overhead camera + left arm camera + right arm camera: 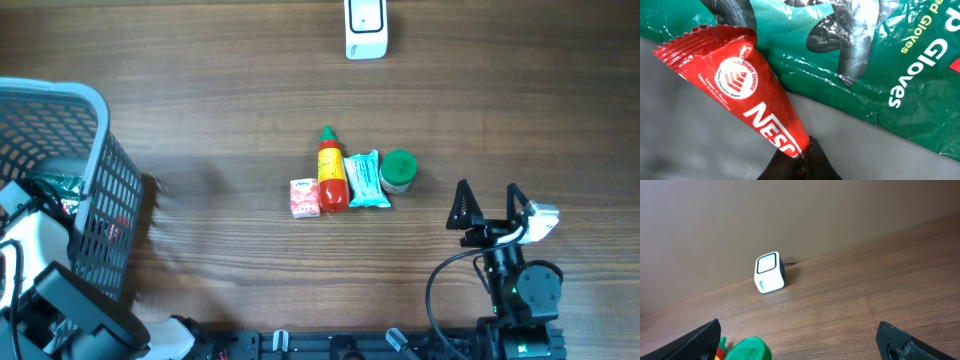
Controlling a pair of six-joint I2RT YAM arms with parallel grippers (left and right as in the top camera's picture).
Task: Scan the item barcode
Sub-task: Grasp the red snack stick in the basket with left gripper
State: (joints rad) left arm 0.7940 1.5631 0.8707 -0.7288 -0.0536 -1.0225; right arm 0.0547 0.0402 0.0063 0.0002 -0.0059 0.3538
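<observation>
On my left wrist feed the left gripper (802, 162) is pinched together on the narrow end of a red sachet (747, 95). I read white letters "NES" on it, plus a round seal whose print is too small for me. Behind it lies a green pack (865, 65) marked "Gloves". Overhead shows none of that lettering, only that arm down inside the mesh basket (95, 180) at the table's left, with the white scanner (366, 28) well apart at the far edge. The right gripper (488, 192) stands with jaws wide apart near a row of pink packet (304, 197), red sauce bottle (331, 172), teal pouch (366, 180) and green-lidded jar (398, 171). My right wrist feed and overhead both show the scanner's front window.
</observation>
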